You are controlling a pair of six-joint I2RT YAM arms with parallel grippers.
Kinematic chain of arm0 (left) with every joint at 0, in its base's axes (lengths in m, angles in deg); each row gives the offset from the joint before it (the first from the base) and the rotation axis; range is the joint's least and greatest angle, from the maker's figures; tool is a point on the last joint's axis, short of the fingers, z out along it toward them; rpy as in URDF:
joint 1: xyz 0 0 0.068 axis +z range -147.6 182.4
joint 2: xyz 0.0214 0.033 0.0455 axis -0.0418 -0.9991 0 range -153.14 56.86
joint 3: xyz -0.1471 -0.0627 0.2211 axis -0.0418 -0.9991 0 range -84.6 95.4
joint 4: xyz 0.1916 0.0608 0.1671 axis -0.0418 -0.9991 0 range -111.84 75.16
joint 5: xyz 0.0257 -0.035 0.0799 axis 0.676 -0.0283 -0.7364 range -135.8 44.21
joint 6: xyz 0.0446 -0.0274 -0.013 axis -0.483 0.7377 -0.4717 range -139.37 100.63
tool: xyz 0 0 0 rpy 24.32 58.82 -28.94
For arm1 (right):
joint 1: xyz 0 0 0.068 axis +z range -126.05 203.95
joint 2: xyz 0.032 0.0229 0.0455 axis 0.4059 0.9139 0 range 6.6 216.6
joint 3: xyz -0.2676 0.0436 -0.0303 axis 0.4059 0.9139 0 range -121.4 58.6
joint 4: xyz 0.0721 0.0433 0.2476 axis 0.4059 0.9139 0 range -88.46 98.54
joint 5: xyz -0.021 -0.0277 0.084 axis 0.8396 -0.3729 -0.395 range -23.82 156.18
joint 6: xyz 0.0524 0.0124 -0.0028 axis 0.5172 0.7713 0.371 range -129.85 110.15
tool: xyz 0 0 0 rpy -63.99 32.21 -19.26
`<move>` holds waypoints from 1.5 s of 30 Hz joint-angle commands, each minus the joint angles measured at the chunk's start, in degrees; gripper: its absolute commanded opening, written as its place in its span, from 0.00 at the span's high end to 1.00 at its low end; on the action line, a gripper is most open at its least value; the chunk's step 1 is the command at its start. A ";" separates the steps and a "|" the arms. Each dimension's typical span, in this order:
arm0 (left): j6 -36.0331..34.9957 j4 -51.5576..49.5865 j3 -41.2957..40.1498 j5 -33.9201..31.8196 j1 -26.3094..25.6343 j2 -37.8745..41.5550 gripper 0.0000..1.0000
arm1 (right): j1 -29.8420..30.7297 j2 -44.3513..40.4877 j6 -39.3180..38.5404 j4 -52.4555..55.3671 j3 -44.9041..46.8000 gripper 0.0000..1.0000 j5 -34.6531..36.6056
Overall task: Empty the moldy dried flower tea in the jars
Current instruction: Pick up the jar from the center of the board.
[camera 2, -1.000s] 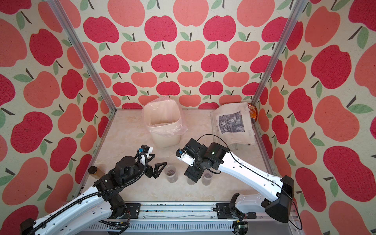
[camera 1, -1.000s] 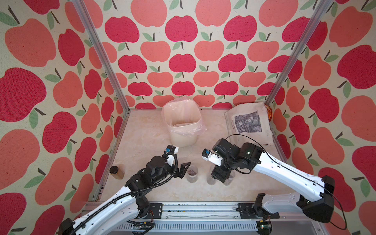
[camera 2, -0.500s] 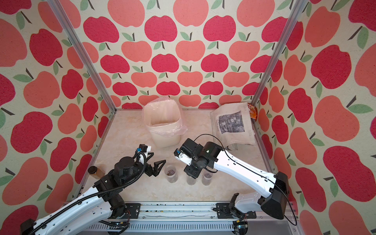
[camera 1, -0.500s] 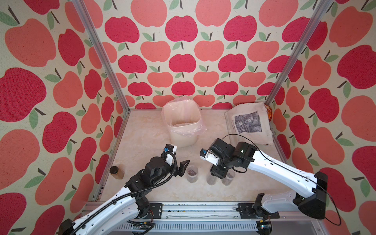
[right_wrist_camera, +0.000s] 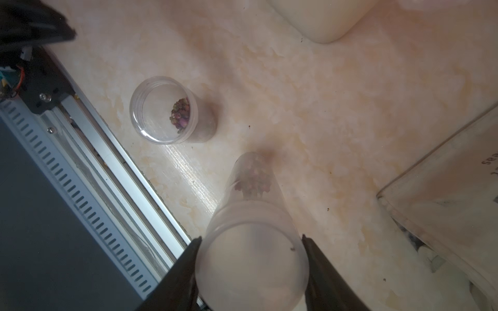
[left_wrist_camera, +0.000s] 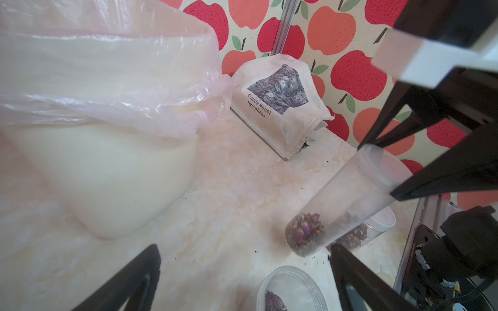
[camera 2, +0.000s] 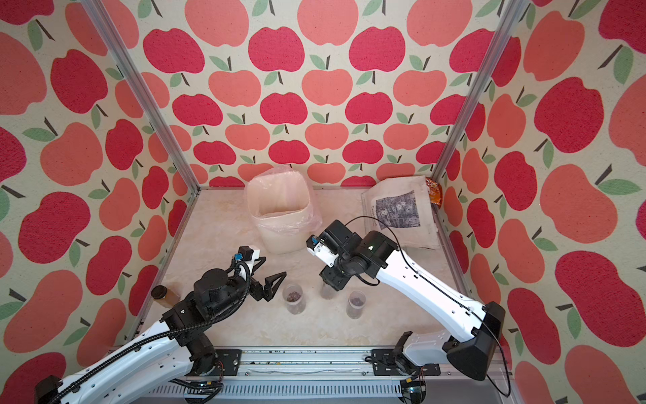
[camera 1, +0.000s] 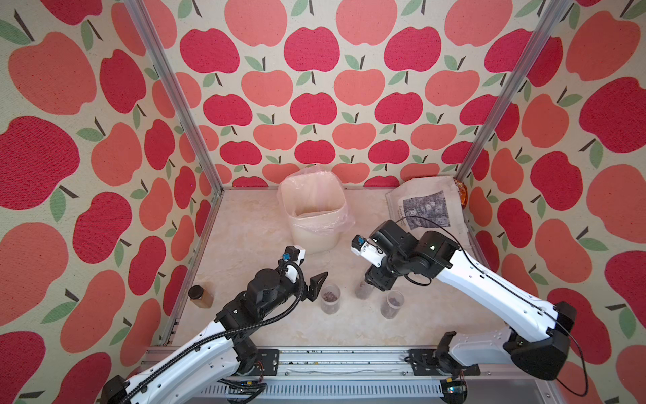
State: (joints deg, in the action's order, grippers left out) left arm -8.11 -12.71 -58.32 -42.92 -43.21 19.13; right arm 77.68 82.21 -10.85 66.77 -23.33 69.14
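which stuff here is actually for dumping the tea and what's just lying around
For the job: left jar, middle jar in the right gripper, right jar, dried flower tea, lined bin.
Lying about: printed cloth bag, amber jar.

Bare marble tabletop (camera 1: pixel 251 238) lies free left of the lined waste bin (camera 1: pixel 314 213), and also between it and the Monet canvas bag (camera 1: pixel 428 210) in the back corner. Near the front rail the jars crowd the way — the left jar (camera 1: pixel 330 299) just beside the spread jaws of the left gripper (left_wrist_camera: pixel 244 250), the middle jar (camera 1: pixel 361 293) tilted in the pinch of the right gripper (right_wrist_camera: pixel 251 238), and the right jar (camera 1: pixel 392 305) near it.
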 commanded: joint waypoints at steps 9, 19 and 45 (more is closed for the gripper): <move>-20.79 4.29 11.84 10.10 0.16 -14.28 0.00 | -7.77 -1.71 2.00 -0.44 -12.06 0.66 -8.41; -32.40 2.37 18.25 20.22 2.68 -23.78 0.00 | -7.77 -3.09 5.63 -6.91 -10.91 0.68 -16.29; -34.39 0.48 16.71 33.19 8.50 -24.40 0.53 | -11.87 0.69 6.23 -13.82 -10.94 0.70 -32.59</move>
State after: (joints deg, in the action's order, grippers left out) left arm -42.86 -12.25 -41.27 -13.68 -35.56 -5.18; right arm 66.91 82.43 -3.79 54.20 -34.11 41.38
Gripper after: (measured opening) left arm 0.543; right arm 0.581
